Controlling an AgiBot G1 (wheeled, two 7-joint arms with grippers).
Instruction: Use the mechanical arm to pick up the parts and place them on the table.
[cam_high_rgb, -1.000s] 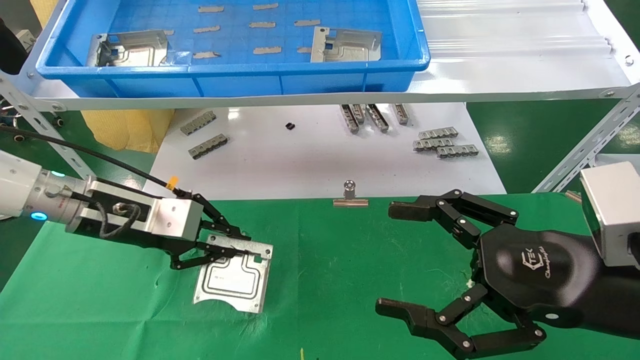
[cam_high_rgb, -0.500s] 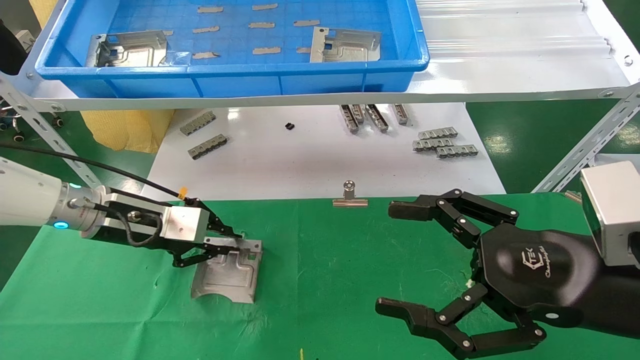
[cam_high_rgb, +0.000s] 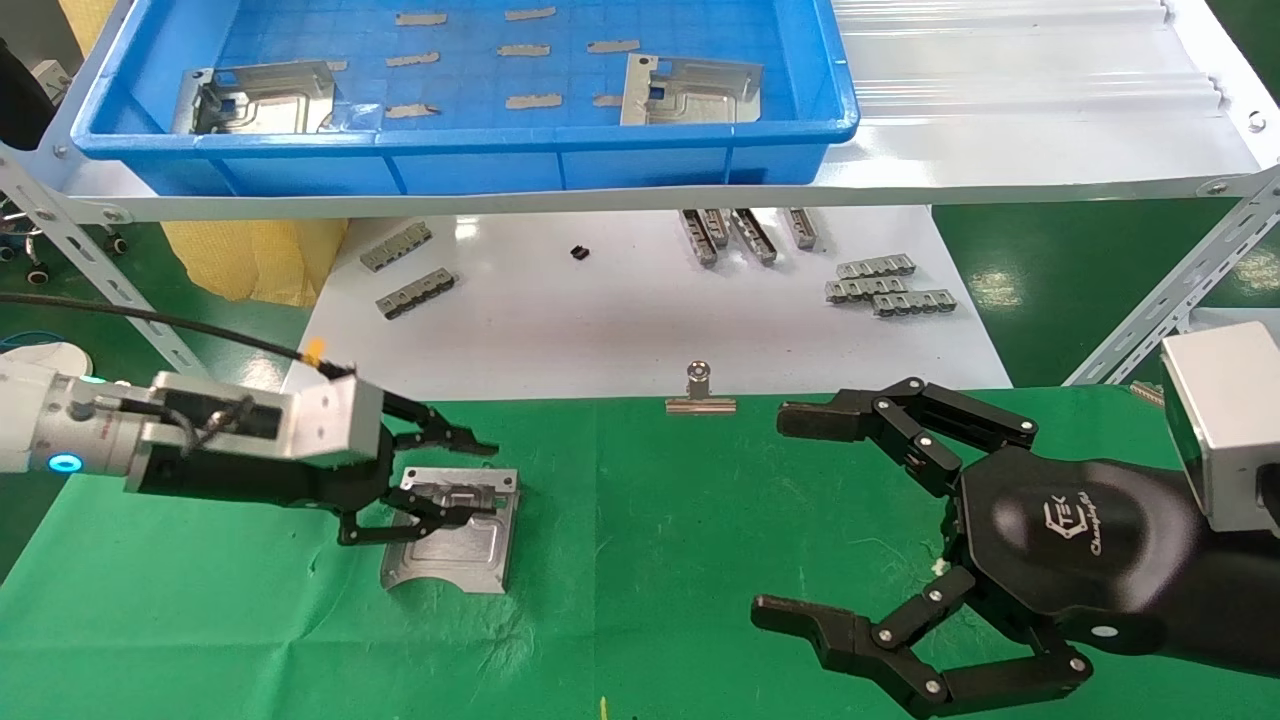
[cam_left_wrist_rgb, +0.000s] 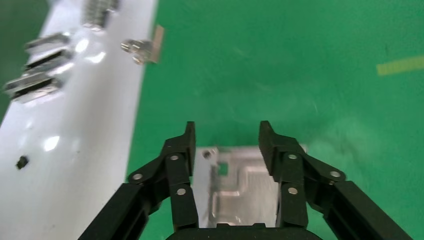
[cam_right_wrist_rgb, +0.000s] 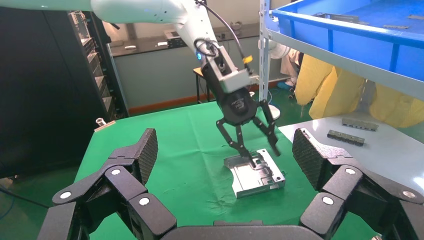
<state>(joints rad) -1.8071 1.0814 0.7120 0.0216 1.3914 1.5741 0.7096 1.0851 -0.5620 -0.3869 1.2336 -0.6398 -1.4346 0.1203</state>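
One grey stamped part (cam_high_rgb: 455, 540) lies flat on the green table (cam_high_rgb: 650, 560). My left gripper (cam_high_rgb: 480, 478), on the white arm with the yellow cable tag, hovers at the part's back end, open and holding nothing, with one finger low over the plate. The left wrist view shows the part (cam_left_wrist_rgb: 245, 185) between and beneath the spread fingers (cam_left_wrist_rgb: 227, 132). The right wrist view shows the part (cam_right_wrist_rgb: 257, 175) farther off. Two more parts (cam_high_rgb: 260, 100) (cam_high_rgb: 690, 92) lie in the blue bin (cam_high_rgb: 450, 140). My right gripper (cam_high_rgb: 780, 515) is open and empty over the table's right side.
The bin sits on a white shelf above a glossy white board (cam_high_rgb: 620, 320) that carries small toothed strips (cam_high_rgb: 885, 285). A silver binder clip (cam_high_rgb: 700, 395) stands at the cloth's back edge. Angled metal shelf legs (cam_high_rgb: 1170, 300) stand at both sides.
My left gripper lowered the part onto the green cloth, then opened and let it go. The wrist drew back a little to the left. The right arm has not moved.
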